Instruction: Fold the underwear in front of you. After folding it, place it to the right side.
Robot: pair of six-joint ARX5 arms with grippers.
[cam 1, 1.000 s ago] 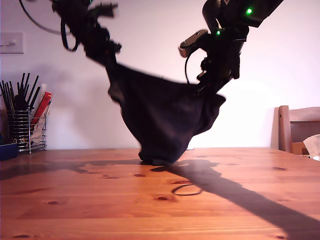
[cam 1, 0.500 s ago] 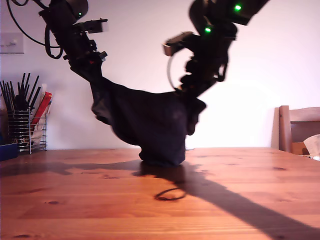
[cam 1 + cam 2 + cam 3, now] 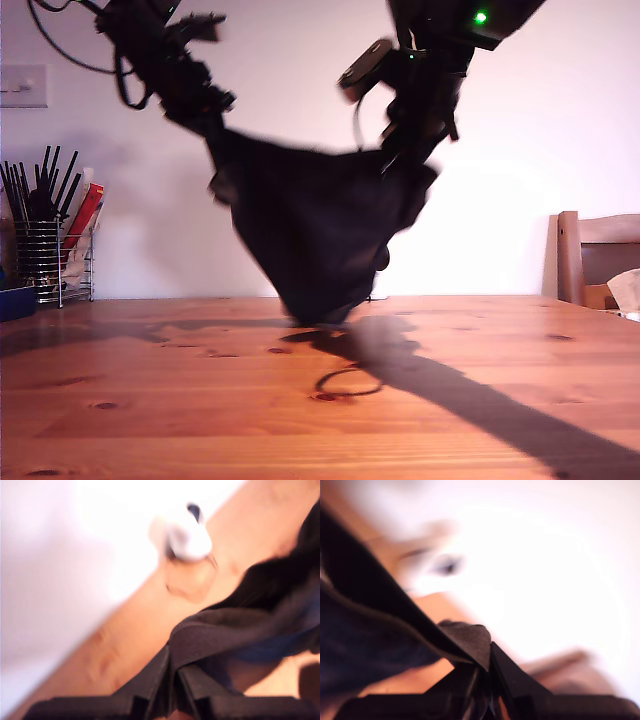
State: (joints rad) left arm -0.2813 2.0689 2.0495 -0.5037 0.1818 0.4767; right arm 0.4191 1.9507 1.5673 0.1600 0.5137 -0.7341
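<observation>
The underwear (image 3: pixel 310 240), dark brown-black, hangs stretched between two arms above the wooden table (image 3: pixel 150 400); its lowest point just reaches the tabletop. In the exterior view, one arm's gripper (image 3: pixel 215 125) holds the upper corner toward that view's left and another gripper (image 3: pixel 395 155) holds the corner toward its right. The wrist views do not show which arm is which. My first gripper (image 3: pixel 172 667) is shut on a hemmed edge of the underwear (image 3: pixel 240 630). A folded corner of the underwear (image 3: pixel 370 645) is pinched in my second gripper (image 3: pixel 487 667).
A wire holder of dark utensils (image 3: pixel 45 250) and a blue item (image 3: pixel 15 300) stand at the exterior view's left edge. A wooden chair (image 3: pixel 600 260) is at its right edge. The looped shadow of an arm's cable lies on the table below the garment.
Half a second ago both arms had dipped toward the exterior view's left, with the underwear bunched on the table. Now they are higher and the garment hangs stretched in a V.
</observation>
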